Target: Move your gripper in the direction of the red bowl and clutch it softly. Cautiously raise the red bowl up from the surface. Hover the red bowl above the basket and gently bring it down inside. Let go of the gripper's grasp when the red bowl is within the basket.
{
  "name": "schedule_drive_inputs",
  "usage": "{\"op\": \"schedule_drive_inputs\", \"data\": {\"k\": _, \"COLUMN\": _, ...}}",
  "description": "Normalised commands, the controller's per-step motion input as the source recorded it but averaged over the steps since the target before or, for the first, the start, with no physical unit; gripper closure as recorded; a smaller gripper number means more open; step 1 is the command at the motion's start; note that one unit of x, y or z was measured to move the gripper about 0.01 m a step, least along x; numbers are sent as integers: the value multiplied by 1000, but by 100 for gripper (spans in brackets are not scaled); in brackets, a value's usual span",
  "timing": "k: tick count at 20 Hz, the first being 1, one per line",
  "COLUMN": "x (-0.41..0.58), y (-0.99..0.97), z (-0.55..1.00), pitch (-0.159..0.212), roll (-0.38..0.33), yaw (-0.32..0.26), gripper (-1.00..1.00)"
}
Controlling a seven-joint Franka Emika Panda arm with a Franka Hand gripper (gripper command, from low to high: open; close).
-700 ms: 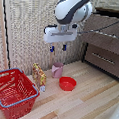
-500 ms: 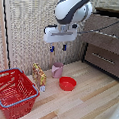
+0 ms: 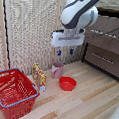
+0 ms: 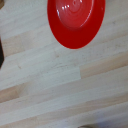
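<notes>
Wooden floor [image 3: 88, 104]; red bowl [image 3: 67, 83] unmarked; carton [image 3: 39, 76] print illegible.

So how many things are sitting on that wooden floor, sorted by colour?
Red: 2, the red bowl and the basket
Pink: 1, the cup
Yellow and orange: 1, the small box
Total: 4

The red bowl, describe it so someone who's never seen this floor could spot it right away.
Start at the big red basket on the wooden floor at the exterior view's left. Move toward that view's right, past the small carton and the pink cup. The red bowl sits just beyond, apart from them: low, round, plain glossy red, unlike the tall cup or latticed basket.
</notes>
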Motion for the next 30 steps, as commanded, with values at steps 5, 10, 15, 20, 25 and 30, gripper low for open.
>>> {"op": "schedule_drive_inputs", "data": {"k": 5, "x": -348, "y": -251, "z": -381, "pitch": 1, "roll": -7, "yaw": -32, "gripper": -100}}
{"op": "schedule_drive_inputs", "data": {"k": 10, "x": -219, "y": -165, "z": -499, "pitch": 0, "roll": -60, "yaw": -4, "gripper": -100}}
{"op": "schedule_drive_inputs", "data": {"k": 15, "x": -42, "y": -166, "z": -559, "pitch": 0, "roll": -96, "yaw": 14, "gripper": -100}}
{"op": "schedule_drive_inputs", "data": {"k": 20, "x": 0, "y": -134, "z": -526, "pitch": 0, "roll": -113, "yaw": 33, "gripper": -100}}
{"op": "schedule_drive_inputs", "data": {"k": 25, "x": 0, "y": -146, "z": -425, "pitch": 1, "roll": -75, "yaw": 40, "gripper": -100}}
{"op": "schedule_drive_inputs", "data": {"k": 30, "x": 0, "y": -61, "z": -382, "pitch": 1, "roll": -56, "yaw": 28, "gripper": -100}}
